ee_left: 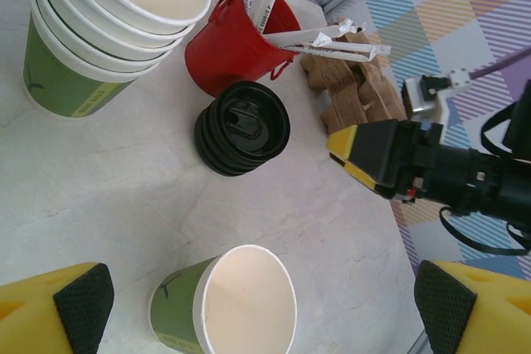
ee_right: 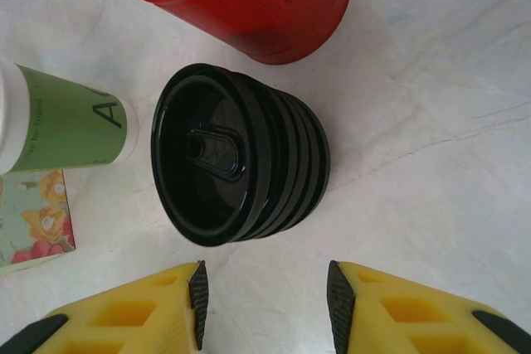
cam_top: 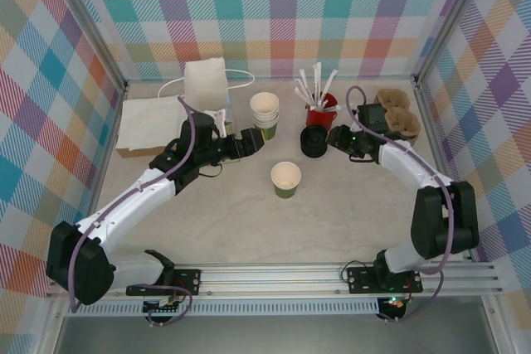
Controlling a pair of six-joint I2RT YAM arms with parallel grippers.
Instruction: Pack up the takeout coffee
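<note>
Item: paper cup [cam_top: 285, 178], lidless, upright on bench [cam_top: 241, 234]; likely light, crushable; grip low on the wall. Black lids [ee_right: 236, 155], stacked; stiff, slick; pinch top rim. My right tool [ee_right: 265, 296] apart beside stack; left tool [cam_top: 254, 140] apart.

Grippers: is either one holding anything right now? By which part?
Nothing is held. The left gripper is open, clear of the loose cup; the right gripper is open, facing the lid stack without touching it.
</note>
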